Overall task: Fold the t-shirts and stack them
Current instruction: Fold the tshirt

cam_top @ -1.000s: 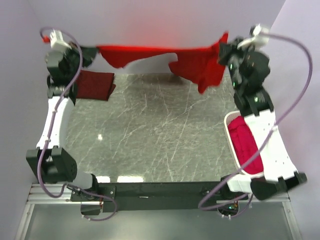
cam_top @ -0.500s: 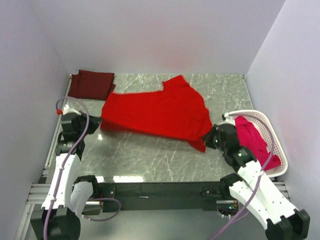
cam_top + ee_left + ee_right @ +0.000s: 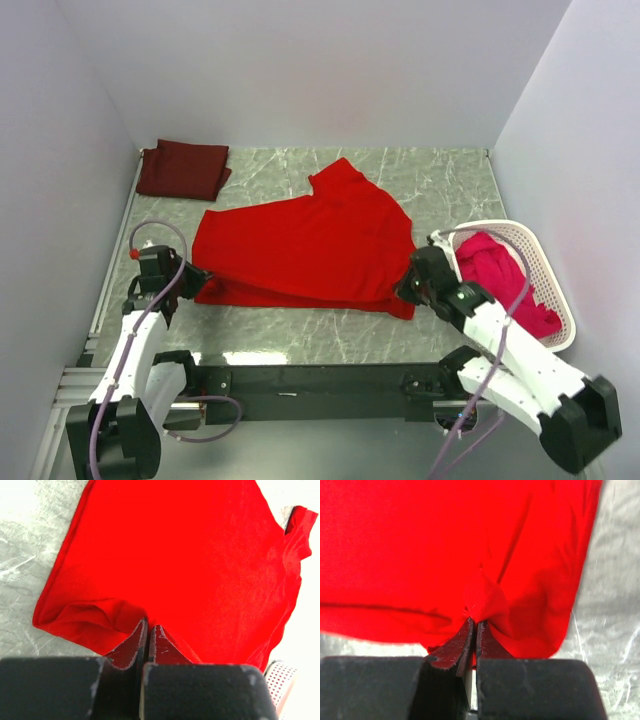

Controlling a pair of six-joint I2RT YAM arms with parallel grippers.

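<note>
A second before, both arms had been raised and the red t-shirt (image 3: 310, 245) had hung stretched in the air between them. Since then the arms had come down towards the near edge of the table (image 3: 450, 175), and the shirt had been laid flat on it, left of the white basket (image 3: 563, 318), flatter than half a second before.

The left gripper (image 3: 197, 280) sat at the shirt's near corner farthest from the basket, its jaws pressed together on the hem (image 3: 148, 630). There the cloth (image 3: 190, 555) lay doubled in a small fold just beside the fingertips. The right gripper (image 3: 405, 290), just left of the basket, was likewise closed, with a small tuft of the red cloth (image 3: 420, 545) pinched between its tips (image 3: 474, 625).

The red shirt was plain bright red, spread wide, with one sleeve pointing away from the arms and its near edge turned under into a narrow double layer. A maroon t-shirt (image 3: 183, 168) lay folded in the far corner, well apart from the basket. A pinkish-red t-shirt (image 3: 500, 280) lay crumpled inside the basket.
</note>
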